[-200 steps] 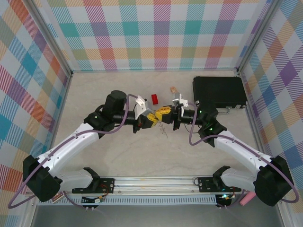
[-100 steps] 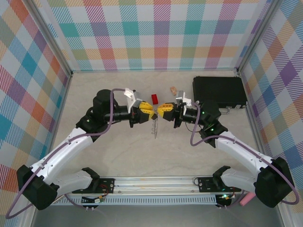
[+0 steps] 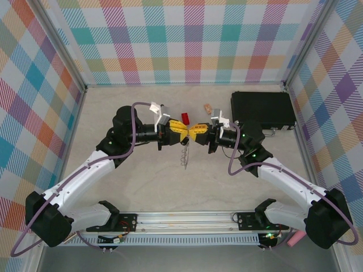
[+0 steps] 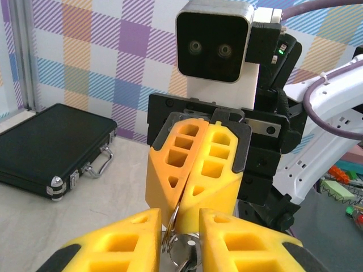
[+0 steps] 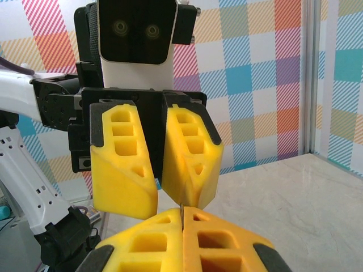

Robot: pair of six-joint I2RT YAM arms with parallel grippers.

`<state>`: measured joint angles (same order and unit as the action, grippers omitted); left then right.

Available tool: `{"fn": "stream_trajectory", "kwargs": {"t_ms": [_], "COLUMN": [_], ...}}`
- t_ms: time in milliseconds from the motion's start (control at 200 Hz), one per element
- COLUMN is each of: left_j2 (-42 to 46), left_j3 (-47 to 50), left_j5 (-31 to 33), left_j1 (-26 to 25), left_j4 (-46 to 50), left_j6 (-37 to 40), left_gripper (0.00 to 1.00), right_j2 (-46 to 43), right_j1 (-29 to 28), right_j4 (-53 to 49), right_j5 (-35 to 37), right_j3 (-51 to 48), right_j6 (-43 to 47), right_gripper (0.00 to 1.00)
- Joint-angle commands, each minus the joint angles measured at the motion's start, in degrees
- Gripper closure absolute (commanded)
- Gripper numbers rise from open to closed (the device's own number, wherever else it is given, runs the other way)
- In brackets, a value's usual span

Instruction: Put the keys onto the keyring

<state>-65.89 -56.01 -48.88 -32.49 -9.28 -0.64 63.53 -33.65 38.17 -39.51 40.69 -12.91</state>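
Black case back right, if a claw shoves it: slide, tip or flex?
Probably slides rather than tips: the case lies flat and low on the table. Likely rigid: the left wrist view shows hard-looking panels with metal corner caps. Its handle looks hinged, so it may swing if grabbed there.

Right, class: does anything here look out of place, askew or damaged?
Nothing is spilled or damaged. One oddity: the keyring dangles in mid-air above the table, pinched by the right gripper, tip-to-tip with the left gripper.
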Motion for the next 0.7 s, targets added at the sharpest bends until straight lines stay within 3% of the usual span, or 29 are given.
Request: {"fn": "stream_trajectory", "kwargs": {"t_ms": [0, 240, 430, 605, 695], "left_j2": [0.25, 0.0, -0.64, -1.34, -1.36], "left_j3": [0.44, 0.64, 0.73, 1.41, 1.89], "left_j5": [-0.91, 3.72, 2.28, -1.97, -3.3], "left_j1": [0.31, 0.32, 0.34, 0.23, 0.24], "left_j4": [0.46, 2.41, 0.2, -3.51, -4.39], "left_j6": [0.78, 1.65, 0.6, -0.84, -0.95], "left_gripper": [0.77, 0.7, 0.71, 0.79, 0.93], "right_j2": [-1.39, -1.27, -1.17, -1.04, -0.94], "right_j1": [0.45, 0.46, 0.38, 0.43, 0.43], "right_j4": [4.18, 4.37, 4.26, 4.54, 4.48], "right_j5": [-0.66, -0.92, -1.61, -1.96, -2.07], "right_j3": [-0.11, -0.23, -0.17, -0.23, -0.12], "right_j6": [-0.69, -0.8, -0.98, -1.25, -1.25], "right_gripper": [1.0, 1.0, 1.0, 1.0, 1.0]}}
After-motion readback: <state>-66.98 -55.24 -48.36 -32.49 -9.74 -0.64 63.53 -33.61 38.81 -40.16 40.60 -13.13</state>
